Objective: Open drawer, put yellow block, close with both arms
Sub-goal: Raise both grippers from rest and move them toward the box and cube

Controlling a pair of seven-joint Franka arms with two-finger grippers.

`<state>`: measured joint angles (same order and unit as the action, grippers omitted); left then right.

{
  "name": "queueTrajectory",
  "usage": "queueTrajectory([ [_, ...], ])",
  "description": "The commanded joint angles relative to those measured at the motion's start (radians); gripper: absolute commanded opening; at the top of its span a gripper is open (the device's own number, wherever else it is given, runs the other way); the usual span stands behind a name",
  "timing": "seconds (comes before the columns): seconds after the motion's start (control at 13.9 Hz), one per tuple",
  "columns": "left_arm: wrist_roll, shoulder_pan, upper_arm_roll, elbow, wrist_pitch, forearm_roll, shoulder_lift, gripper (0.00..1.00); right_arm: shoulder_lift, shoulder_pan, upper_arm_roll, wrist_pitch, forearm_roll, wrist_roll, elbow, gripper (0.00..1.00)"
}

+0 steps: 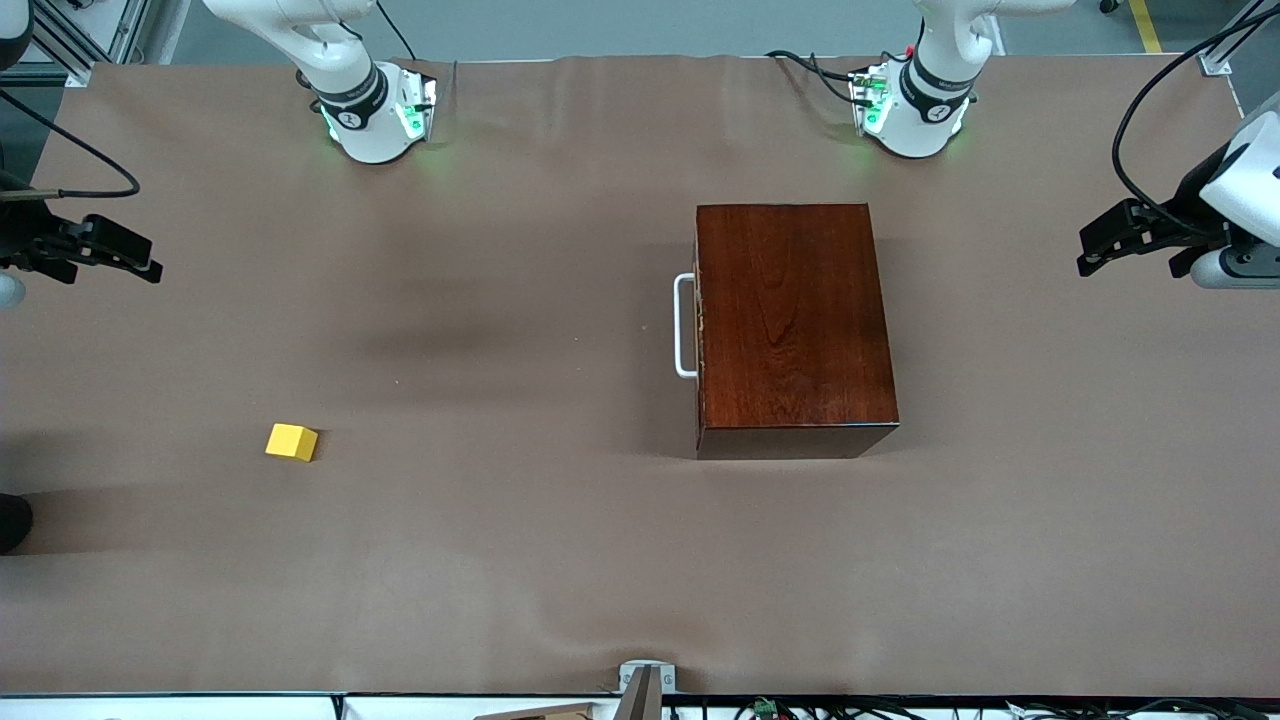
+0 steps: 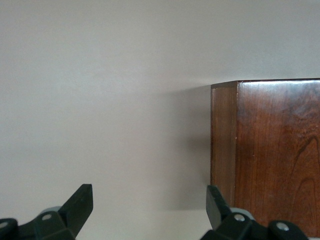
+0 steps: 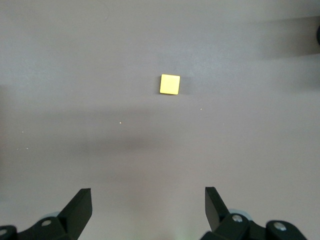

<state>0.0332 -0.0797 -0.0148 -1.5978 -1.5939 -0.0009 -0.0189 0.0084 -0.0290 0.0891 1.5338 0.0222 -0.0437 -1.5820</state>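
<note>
The drawer (image 1: 698, 325) is shut in the dark mahogany box (image 1: 795, 325). Its white bar handle (image 1: 684, 326) faces the right arm's end of the table, and the pale tray is hidden. The yellow block (image 1: 291, 442) lies on the table toward the right arm's end, nearer the front camera than the box. My left gripper (image 1: 1088, 252) is open and empty over the table at the left arm's end. Its wrist view shows the gripper (image 2: 150, 200) and a box corner (image 2: 270, 150). My right gripper (image 1: 152, 260) is open and empty over the right arm's end. Its wrist view shows the gripper (image 3: 148, 202) apart from the block (image 3: 170, 84).
A brown cloth (image 1: 500, 560) covers the table. The two arm bases (image 1: 375, 120) (image 1: 910, 110) stand along the edge farthest from the front camera. A small metal mount (image 1: 645, 685) sits at the edge nearest that camera.
</note>
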Motion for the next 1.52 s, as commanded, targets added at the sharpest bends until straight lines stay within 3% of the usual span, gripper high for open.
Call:
queueTrajectory([
  [0.0,-0.012,0.003,0.004,-0.002,-0.008,-0.005,-0.007,1.00,0.007,0.018,-0.012,-0.006,-0.001,0.010,0.017,1.00],
  [0.51,-0.004,0.001,0.006,0.002,-0.003,-0.007,-0.003,1.00,0.008,0.018,-0.014,-0.004,0.001,0.011,0.017,1.00],
  [1.01,0.004,-0.014,0.012,0.022,-0.006,-0.002,-0.001,1.00,0.097,0.023,-0.012,0.003,-0.001,0.010,0.085,1.00],
  [1.44,0.092,-0.019,0.117,0.051,-0.009,-0.019,0.010,1.00,0.131,0.023,-0.012,0.080,0.001,0.010,0.105,1.00],
])
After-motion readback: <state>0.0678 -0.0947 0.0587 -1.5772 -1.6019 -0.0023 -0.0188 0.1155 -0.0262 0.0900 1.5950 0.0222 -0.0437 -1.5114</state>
